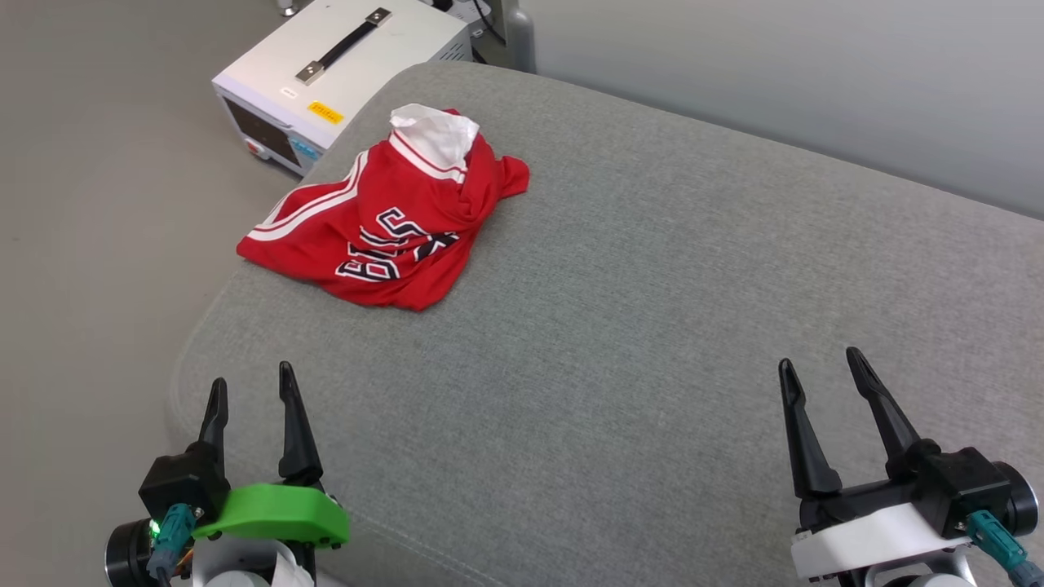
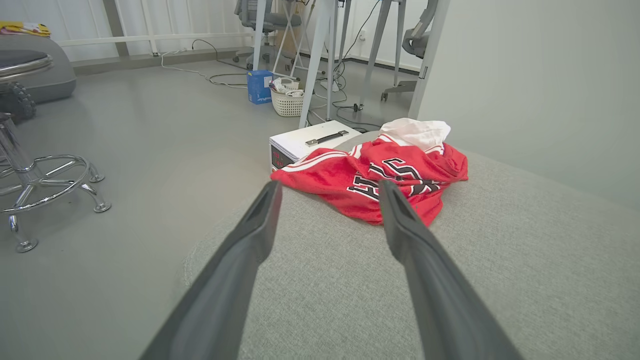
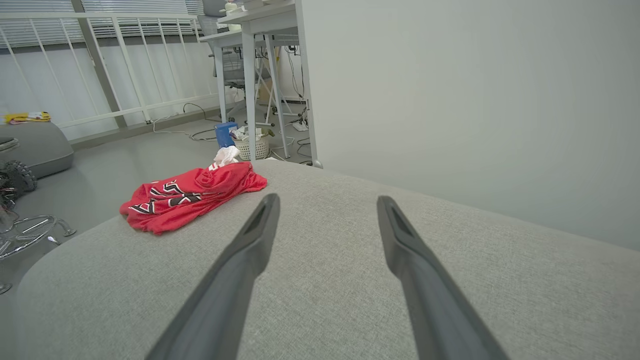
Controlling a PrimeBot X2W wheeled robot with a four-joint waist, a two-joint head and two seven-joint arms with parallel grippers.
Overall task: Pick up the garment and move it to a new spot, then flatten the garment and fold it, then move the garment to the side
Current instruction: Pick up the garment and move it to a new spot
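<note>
1. At the near left corner of the grey cushion [image 1: 620, 326], the left gripper [image 1: 252, 373] hovers, fingers spread wide, holding nothing.
2. Beyond the cushion's far left corner, a white box [image 1: 342, 57] stands on the floor.
3. On the cushion's far left part, the garment [image 1: 383, 228] lies crumpled, bunched white cloth uppermost.
4. Over the cushion's near right part, the right gripper [image 1: 818, 357] hovers, fingers spread wide, empty, well apart from the garment.

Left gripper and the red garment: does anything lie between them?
Nothing. In the head view, bare grey cushion runs from the open left gripper to the crumpled garment.
</note>
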